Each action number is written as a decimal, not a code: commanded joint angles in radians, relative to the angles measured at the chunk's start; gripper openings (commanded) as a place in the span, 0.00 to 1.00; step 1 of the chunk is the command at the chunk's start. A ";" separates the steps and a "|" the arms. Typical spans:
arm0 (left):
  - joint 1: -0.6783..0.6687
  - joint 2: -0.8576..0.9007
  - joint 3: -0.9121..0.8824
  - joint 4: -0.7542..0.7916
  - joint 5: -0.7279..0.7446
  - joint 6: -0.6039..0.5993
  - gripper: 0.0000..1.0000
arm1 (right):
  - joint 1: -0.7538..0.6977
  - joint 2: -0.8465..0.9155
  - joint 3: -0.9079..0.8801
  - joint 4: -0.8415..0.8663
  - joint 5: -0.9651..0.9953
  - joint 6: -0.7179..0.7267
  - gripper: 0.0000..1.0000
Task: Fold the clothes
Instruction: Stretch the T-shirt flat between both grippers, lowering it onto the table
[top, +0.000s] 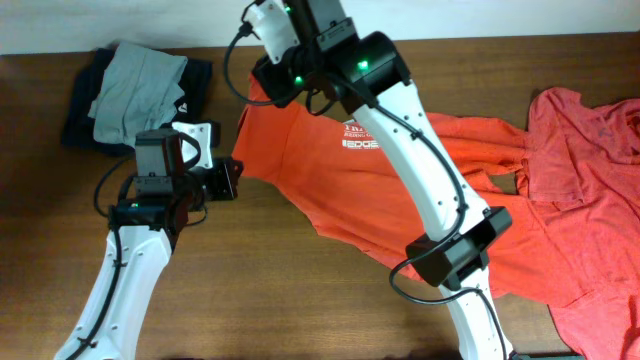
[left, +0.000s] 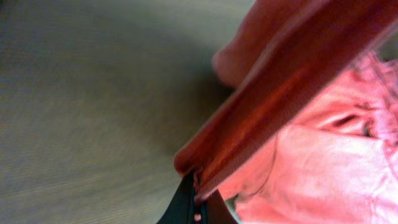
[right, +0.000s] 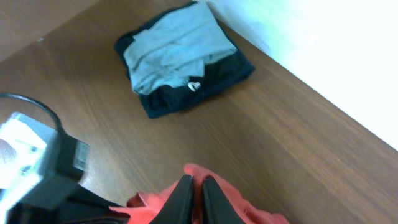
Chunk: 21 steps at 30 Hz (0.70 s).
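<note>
The folded pile (top: 135, 95) lies far left on the table (top: 300, 310); one T-shirt (top: 340, 190) spreads mid-table beneath my right arm (top: 430, 180); a second T-shirt (top: 590, 200) lies right, touching it.

Open wood along the near edge, cloth and arms elsewhere.
The near part of the table (top: 290, 290) is bare between the left arm (top: 125, 275) and the right arm (top: 425, 180), which crosses diagonally to the far edge. A folded grey-and-dark stack (top: 130, 90) fills the far-left corner. 1 orange-red T-shirt (top: 330, 185) covers the middle, and a second T-shirt (top: 590, 210) covers the right edge.

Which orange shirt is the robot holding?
The middle shirt with white lettering, pinched by the left gripper and right gripper; the other shirt lies crumpled at the right.
</note>
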 joint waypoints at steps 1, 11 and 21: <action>0.008 0.031 -0.003 -0.051 -0.119 -0.006 0.01 | 0.012 0.030 -0.010 0.043 0.002 0.000 0.09; 0.008 0.042 -0.003 -0.134 -0.284 -0.047 0.01 | 0.069 0.146 -0.030 0.132 -0.024 0.000 0.09; 0.008 0.042 -0.003 -0.226 -0.290 -0.055 0.01 | 0.014 0.112 0.001 0.087 -0.024 0.010 0.13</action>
